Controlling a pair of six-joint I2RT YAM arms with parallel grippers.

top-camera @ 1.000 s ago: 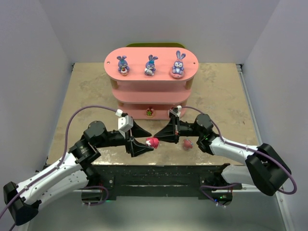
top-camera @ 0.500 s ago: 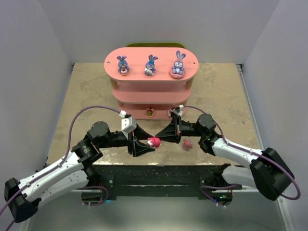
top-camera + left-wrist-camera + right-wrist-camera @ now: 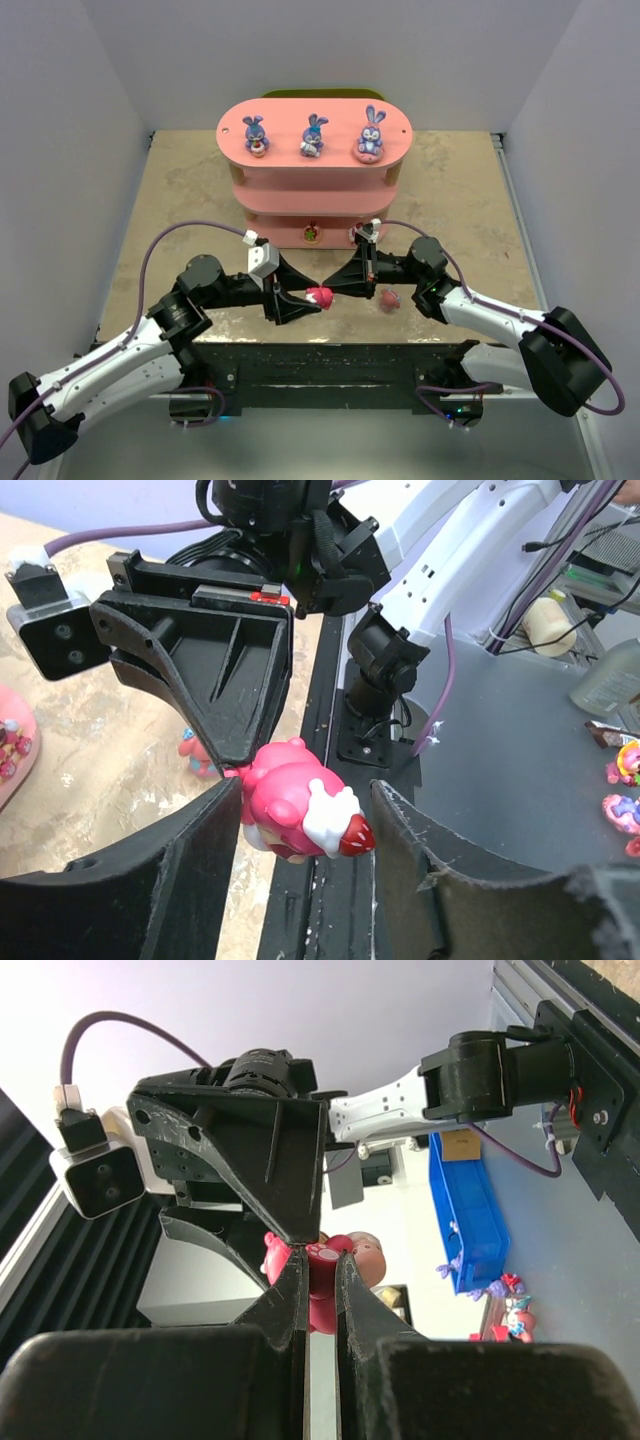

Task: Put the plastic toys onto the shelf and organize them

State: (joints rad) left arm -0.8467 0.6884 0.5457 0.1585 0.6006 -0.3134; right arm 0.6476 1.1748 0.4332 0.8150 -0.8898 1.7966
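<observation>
Front of shelf: both grippers meet nose to nose before the pink shelf (image 3: 312,175), the left gripper (image 3: 300,300) and right gripper (image 3: 330,285) crowding the pink figure (image 3: 319,296) between them.
Right of the meeting point: a small red-pink toy (image 3: 389,298) lies on the table just beside the right arm — in the way of a low sweep.
Top tier: three bunnies (image 3: 312,136) spaced along it, gaps between them.
Table sides: bare tan surface (image 3: 180,190) left and right of the shelf — room to pass.

Plain white walls (image 3: 60,130) on three sides; mottled beige tabletop (image 3: 450,190); black rail (image 3: 330,365) along near edge.
</observation>
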